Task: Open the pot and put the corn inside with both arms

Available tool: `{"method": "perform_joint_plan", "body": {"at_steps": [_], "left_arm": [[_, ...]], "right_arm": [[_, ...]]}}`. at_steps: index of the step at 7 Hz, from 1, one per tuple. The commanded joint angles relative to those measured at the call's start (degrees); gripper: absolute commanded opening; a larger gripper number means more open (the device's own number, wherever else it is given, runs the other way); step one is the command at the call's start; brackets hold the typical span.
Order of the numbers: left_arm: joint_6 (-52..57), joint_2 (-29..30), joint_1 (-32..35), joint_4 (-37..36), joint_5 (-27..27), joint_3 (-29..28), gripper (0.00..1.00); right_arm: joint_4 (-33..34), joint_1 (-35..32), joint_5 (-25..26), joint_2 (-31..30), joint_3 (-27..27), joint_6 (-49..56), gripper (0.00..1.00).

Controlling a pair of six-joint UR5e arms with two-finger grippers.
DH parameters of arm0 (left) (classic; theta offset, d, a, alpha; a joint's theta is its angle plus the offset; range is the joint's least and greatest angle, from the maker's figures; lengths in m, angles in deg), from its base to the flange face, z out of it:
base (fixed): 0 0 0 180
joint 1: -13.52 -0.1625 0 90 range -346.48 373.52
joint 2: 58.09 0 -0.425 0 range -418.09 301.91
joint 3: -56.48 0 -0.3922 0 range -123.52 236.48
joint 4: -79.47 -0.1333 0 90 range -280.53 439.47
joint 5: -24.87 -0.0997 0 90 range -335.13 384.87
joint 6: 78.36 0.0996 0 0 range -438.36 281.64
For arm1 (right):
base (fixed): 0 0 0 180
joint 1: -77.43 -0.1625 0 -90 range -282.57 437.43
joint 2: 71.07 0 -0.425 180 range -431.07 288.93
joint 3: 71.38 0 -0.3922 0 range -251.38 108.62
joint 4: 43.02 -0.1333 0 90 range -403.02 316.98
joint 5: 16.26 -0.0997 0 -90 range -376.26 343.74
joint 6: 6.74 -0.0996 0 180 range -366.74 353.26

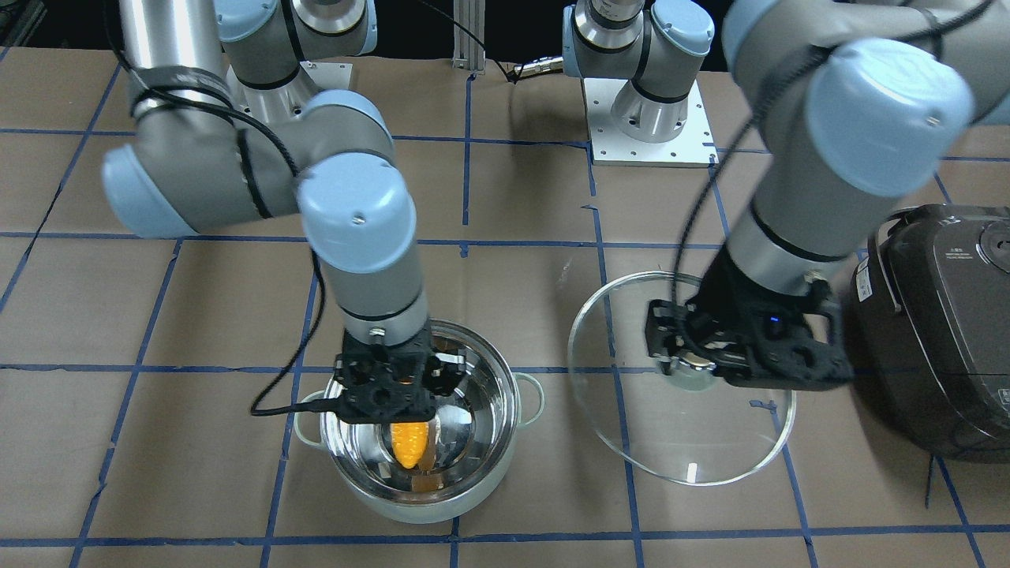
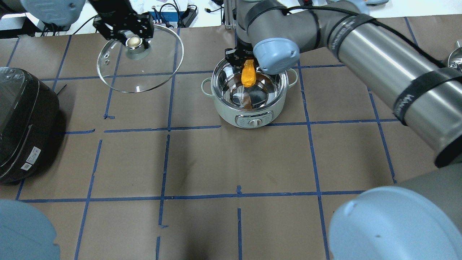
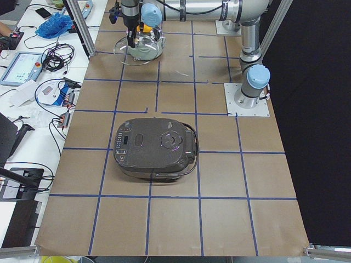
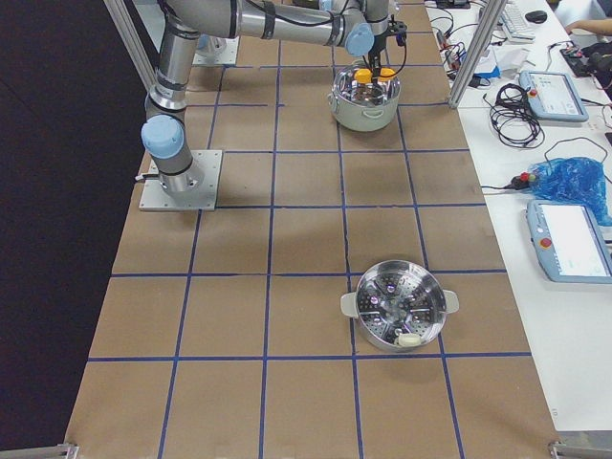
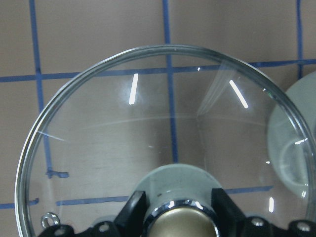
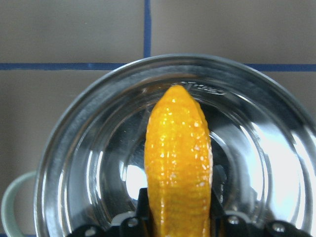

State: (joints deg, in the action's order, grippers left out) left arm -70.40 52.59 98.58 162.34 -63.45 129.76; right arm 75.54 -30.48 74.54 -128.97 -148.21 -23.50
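The pot [image 1: 442, 509] stands open on the tabletop [image 1: 197, 442], low and left of centre in the front-facing view, so we judge the first half of the job done. Its glass lid [image 1: 678, 442] is off and hangs to the right of the pot in that view, well clear of the rim. The left hand [image 1: 694, 367] is closed on the lid's knob [image 2: 134, 42], with a finger on either side in the wrist view. The lid's edge hangs well above the tabletop. The corn [image 1: 410, 443] is clamped by its upper end in the right hand [image 1: 406, 418]. It hangs tip down inside the pot's mouth, above the shiny bottom, where its orange reflection shows. It does not appear to touch the steel. We judge the task nearly finished: what is left is to let the corn go into the pot, lift the right hand out and put down the lid. The dark rice cooker [image 1: 939, 331] at the right edge plays no part.
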Motion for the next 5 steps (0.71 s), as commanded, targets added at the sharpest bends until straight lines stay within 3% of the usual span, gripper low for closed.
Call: {"method": "perform_joint_plan", "body": {"at_steps": [1,2,3,4,5], "left_arm": [[8.3,0.8,-6.4,-5.7,0.0,6.5,0.04],[8.3,2.8,-6.4,-12.4,0.2,10.2,0.04],[8.3,6.0,-6.4,-17.9,0.3,12.1,0.04],[8.4,9.4,-6.4,-20.5,0.3,12.5,0.04],[8.3,11.8,-6.4,-22.3,0.3,12.7,0.04]], "right_arm": [[5.8,-1.6,1.2,5.9,-1.8,-1.1,0.18],[5.8,-1.4,3.4,6.0,-2.0,-0.9,0.18],[5.9,-1.3,4.0,6.0,-2.2,-0.9,0.27],[5.9,-1.2,3.9,5.5,-2.9,-0.8,0.82],[5.5,-1.2,3.9,4.9,-2.9,-0.9,1.0]]}}
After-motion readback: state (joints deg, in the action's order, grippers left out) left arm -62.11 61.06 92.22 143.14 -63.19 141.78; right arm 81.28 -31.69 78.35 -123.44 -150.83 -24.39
